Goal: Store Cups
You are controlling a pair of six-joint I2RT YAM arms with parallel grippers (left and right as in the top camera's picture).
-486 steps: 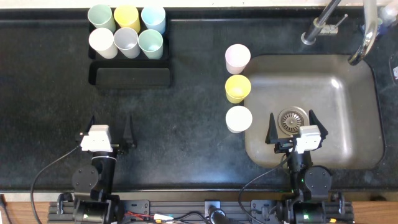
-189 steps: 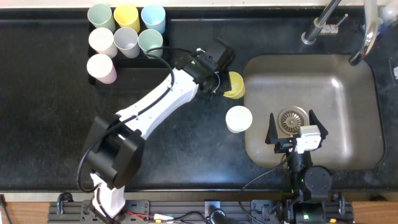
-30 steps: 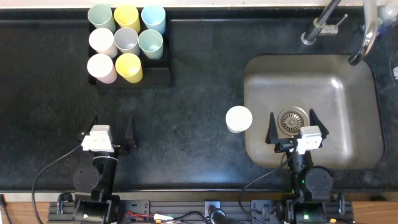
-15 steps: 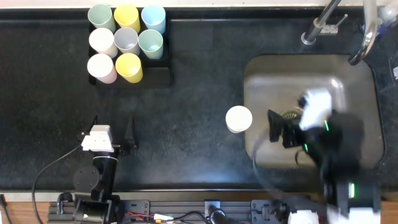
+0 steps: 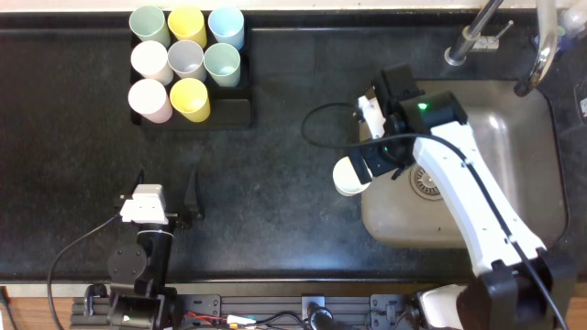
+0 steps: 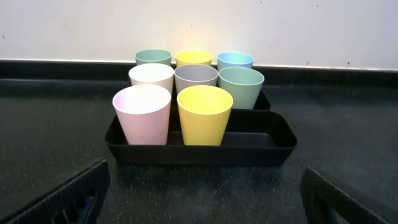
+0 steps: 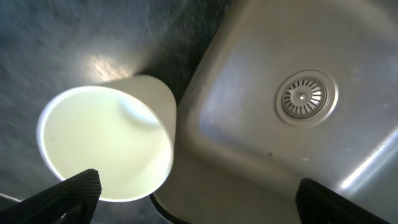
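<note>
White cup [image 7: 106,146] beside sink [image 7: 261,155], right pincer [image 7: 199,196] above — jaws apart.

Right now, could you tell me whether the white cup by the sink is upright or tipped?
Upright: the cup stands on the counter beside the sink, its open mouth facing up at the wrist camera.

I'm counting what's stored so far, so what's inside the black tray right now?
The tray holds eight upright cups: back green, back yellow, blue, white, grey, middle green, pink and front yellow. Its floor beneath them is covered, as are the back cups' bases.
</note>
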